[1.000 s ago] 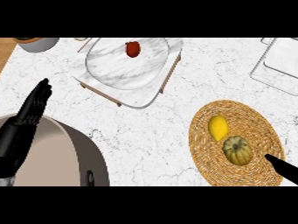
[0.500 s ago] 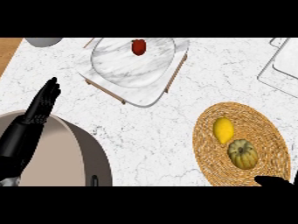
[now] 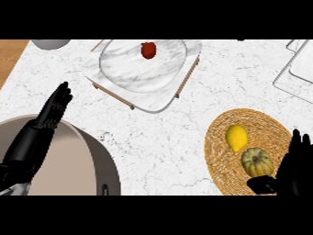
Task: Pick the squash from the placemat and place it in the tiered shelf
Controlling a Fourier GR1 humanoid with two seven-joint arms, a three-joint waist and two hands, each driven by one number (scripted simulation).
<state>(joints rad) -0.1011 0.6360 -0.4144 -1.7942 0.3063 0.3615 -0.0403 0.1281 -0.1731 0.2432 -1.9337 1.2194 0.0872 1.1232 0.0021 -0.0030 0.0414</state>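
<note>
A green ribbed squash (image 3: 256,162) lies on the round woven placemat (image 3: 221,133) at the lower right, beside a yellow lemon (image 3: 237,137). My right hand (image 3: 301,167) rises from the lower right edge, open, fingers straight up, thumb just below the squash and palm right of it, not closed on it. The tiered shelf (image 3: 145,94), white marble with wooden rails, stands at the top centre and carries a small red fruit (image 3: 148,50). My left hand (image 3: 47,117) rests open at the left, fingers pointing up.
A large grey round pot or bowl (image 3: 70,170) fills the lower left under my left forearm. A white wire rack or tray (image 3: 308,69) sits at the upper right. A grey bowl (image 3: 50,43) peeks in at the top left. Wooden surface borders the counter's left.
The view has shifted, so everything sits lower and more to the right in the picture. My right hand has come up further into view and now stands beside the squash.
</note>
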